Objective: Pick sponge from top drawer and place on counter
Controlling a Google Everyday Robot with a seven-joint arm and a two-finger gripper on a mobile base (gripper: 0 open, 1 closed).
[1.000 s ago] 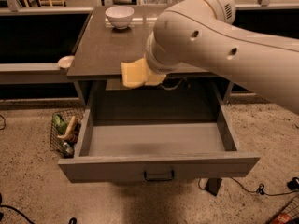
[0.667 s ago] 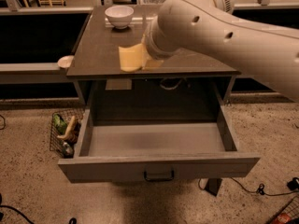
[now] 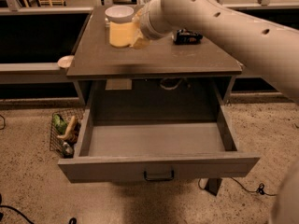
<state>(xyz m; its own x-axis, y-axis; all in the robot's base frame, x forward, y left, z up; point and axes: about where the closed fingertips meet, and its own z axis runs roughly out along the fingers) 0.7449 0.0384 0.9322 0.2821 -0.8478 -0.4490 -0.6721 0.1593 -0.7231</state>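
The yellow sponge hangs in my gripper just above the counter, near its back left part and in front of the white bowl. My gripper is shut on the sponge's right edge. My big cream arm reaches in from the right and hides part of the counter's back. The top drawer stands pulled wide open below, its grey inside bare, its dark handle at the front centre.
A dark object lies on the counter at the back right. A wire basket with items stands on the floor left of the drawer. A small round pale thing sits on the ledge to the left. A cable runs on the floor at right.
My gripper has carried the sponge from the counter's front edge up and back over the counter, toward the white bowl.
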